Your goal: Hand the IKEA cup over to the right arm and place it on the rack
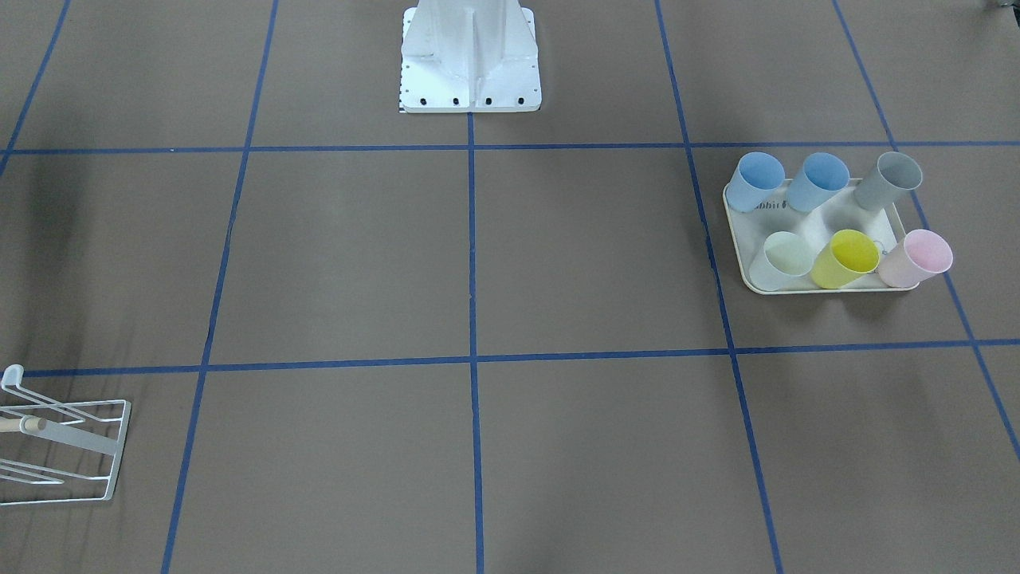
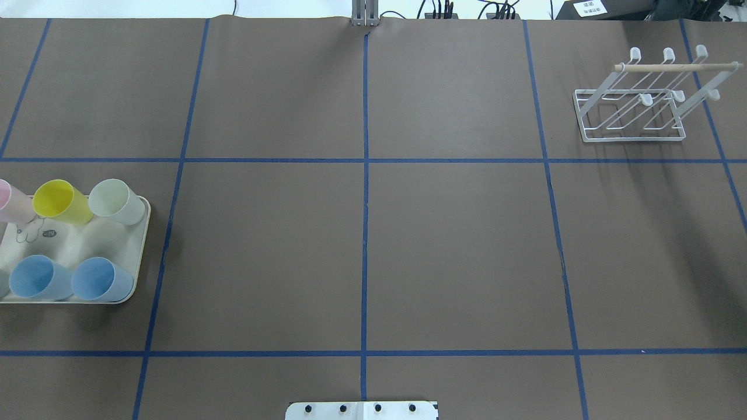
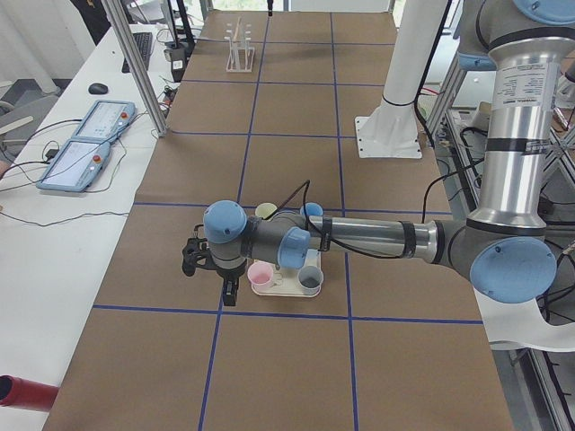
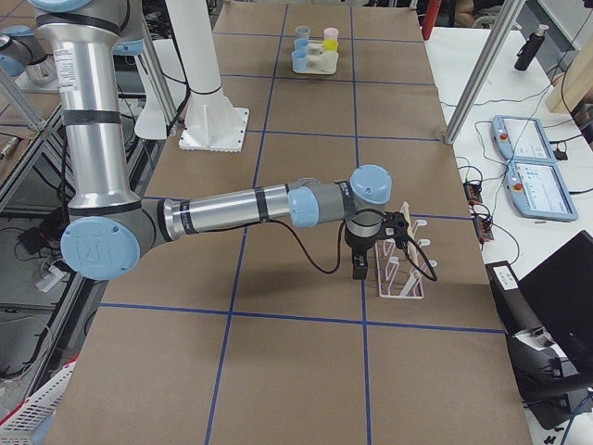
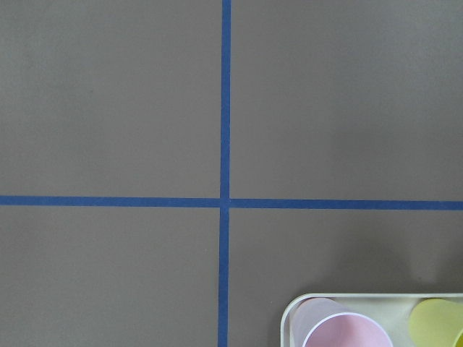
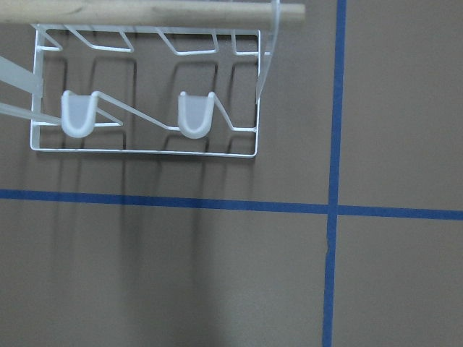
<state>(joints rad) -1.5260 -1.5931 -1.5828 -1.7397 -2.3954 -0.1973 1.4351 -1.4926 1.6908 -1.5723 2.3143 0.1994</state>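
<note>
Since all six cups (image 2: 58, 201) are sitting upright on the tray (image 2: 87, 245) at the desk's left edge, we're looking at step one: pickup, not yet begun. The rack (image 2: 633, 139) is standing by the far right corner, no cup on it. The left gripper (image 3: 230, 299) is hovering just beside the tray, with the pink cup (image 3: 260, 274) nearest. The right gripper (image 4: 359, 272) is hanging beside the rack. I can't tell whether either set of fingers is open or closed. Next, I'm guessing the left arm is shifting over one cup, descending and pinching its wall, leaving room for the right arm's grab.
</note>
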